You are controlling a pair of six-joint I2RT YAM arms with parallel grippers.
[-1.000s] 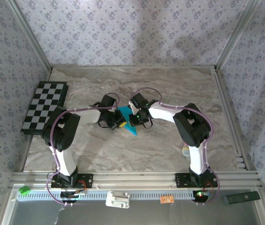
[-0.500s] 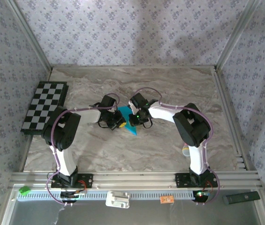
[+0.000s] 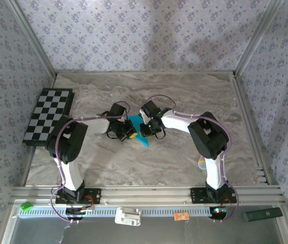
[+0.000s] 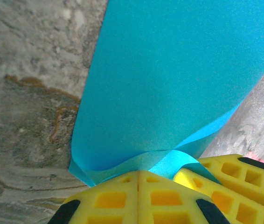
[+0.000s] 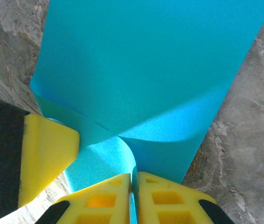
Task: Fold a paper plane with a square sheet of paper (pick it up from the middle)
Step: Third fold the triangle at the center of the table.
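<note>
At mid-table (image 3: 184, 96) the left pincer (image 4: 138, 179) is closed tight on the creased teal square sheet of paper (image 4: 169, 84); the right pincer (image 5: 134, 181) pinches the same sheet from the right.

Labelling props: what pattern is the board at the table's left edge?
The board is black-and-white checkered; top external view.

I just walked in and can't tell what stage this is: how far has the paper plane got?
Partly done. The square sheet of paper already shows overlapping folded layers and looks narrow from above. In hand: the left gripper and right gripper are both shut on one edge of it, side by side. Left: I see no finished dart with a clean centre crease, so more folding seems to remain.
</note>
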